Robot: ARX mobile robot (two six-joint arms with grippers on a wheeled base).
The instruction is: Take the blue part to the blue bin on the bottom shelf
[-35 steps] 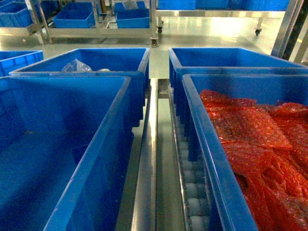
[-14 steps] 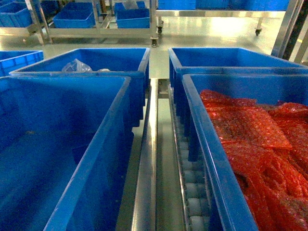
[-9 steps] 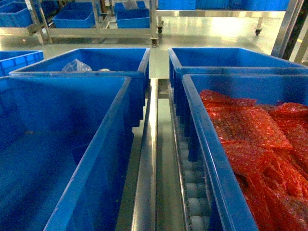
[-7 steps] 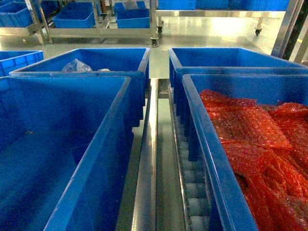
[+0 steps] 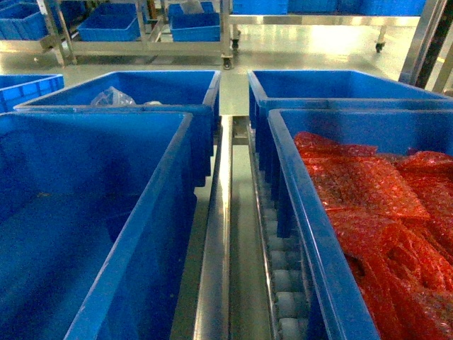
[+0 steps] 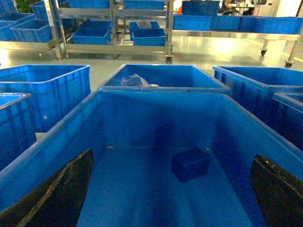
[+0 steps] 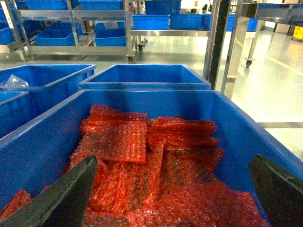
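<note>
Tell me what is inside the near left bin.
The near left bin holds one small dark blue block lying on its floor toward the back wall. The front corners of the floor are covered by the left hand's fingers.
</note>
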